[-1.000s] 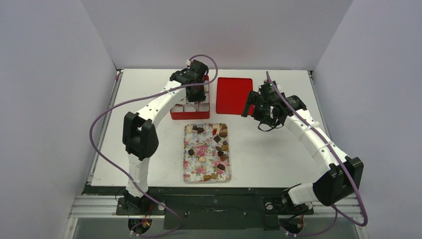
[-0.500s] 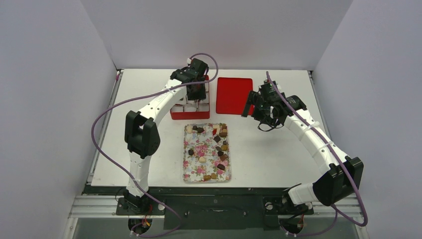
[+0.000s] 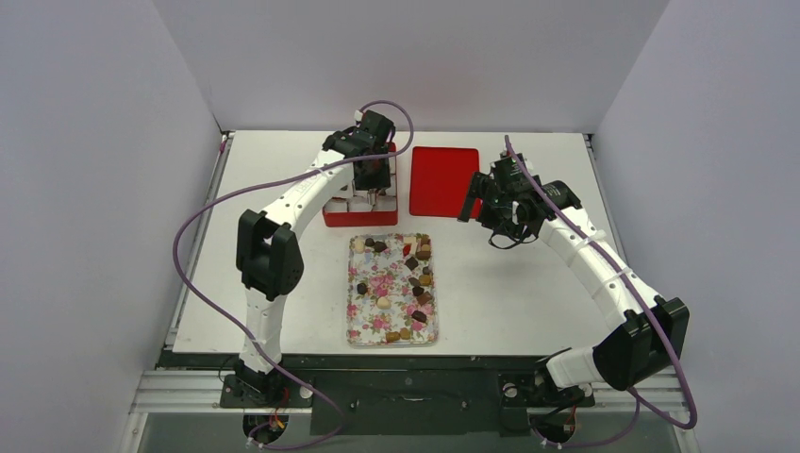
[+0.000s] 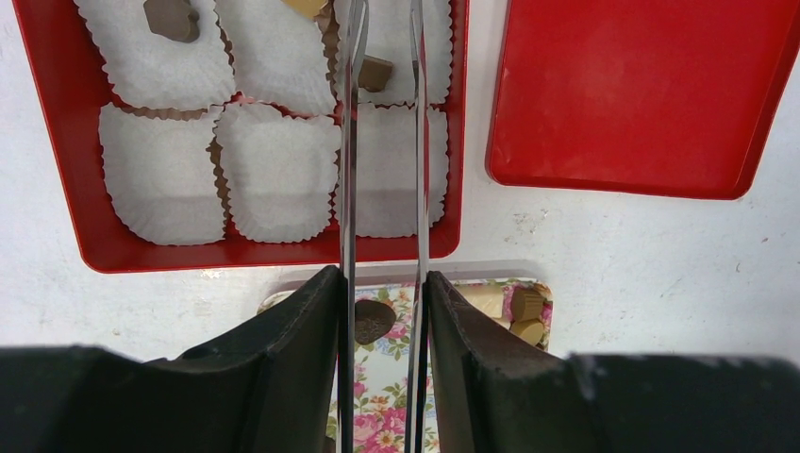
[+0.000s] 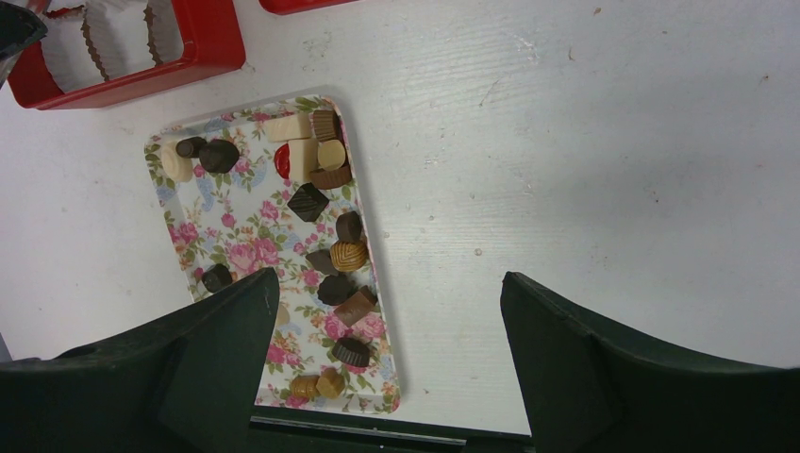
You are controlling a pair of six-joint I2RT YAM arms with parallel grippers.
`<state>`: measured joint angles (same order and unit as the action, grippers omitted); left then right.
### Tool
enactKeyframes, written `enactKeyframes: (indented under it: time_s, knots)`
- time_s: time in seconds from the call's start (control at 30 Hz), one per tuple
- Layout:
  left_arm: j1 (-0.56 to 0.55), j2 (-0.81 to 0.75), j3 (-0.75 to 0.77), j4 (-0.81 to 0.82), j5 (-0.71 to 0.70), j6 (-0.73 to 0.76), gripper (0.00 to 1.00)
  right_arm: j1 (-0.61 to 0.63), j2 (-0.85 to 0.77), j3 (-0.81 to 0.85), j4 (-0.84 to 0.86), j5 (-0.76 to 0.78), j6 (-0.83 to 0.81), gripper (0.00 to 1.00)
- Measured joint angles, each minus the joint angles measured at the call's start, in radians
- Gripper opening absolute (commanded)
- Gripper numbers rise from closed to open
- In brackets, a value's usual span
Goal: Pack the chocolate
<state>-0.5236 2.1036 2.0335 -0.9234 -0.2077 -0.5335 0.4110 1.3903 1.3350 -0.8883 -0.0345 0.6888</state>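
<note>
Since a second ago the left arm (image 3: 283, 203) has shifted its elbow slightly right, and the right arm (image 3: 585, 250) has stayed put. Pale walls (image 3: 94, 189) enclose the white table (image 3: 528, 302). The red box (image 4: 57, 142) of paper cups (image 4: 278, 170) sits beyond the floral tray (image 3: 363, 311), with the red lid (image 4: 641, 94) to its right. Most chocolate (image 5: 308, 202) lies on the tray. The left wrist view shows the left hand (image 4: 384, 38), narrowly parted, straddling a brown piece (image 4: 375, 73) in a cup, unclamped. The right hand (image 5: 389, 278) gapes wide and empty near the lid.

White arm links (image 3: 307, 189), black joints (image 3: 267, 260), purple cables (image 3: 175, 253), black fingers (image 5: 604, 368)
</note>
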Motion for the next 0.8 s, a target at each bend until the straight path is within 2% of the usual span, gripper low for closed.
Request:
enactKeyframes:
  time_s: [0.37,0.47,0.63,0.8]
  knots:
    - [0.0,-0.039,0.008,-0.037,0.007,0.014,0.34,0.0,0.0,0.0,0.0,0.0,0.0,0.83]
    - [-0.004,-0.111,-0.016,-0.042,0.007,0.018,0.34,0.0,0.0,0.0,0.0,0.0,0.0,0.83]
    - [-0.036,-0.322,-0.15,-0.048,0.005,0.014,0.35,-0.002,0.0,0.0,0.0,0.0,0.0,0.83]
    - [-0.146,-0.476,-0.282,-0.069,-0.002,-0.009,0.35,-0.019,0.0,0.0,0.0,0.002,0.0,0.83]
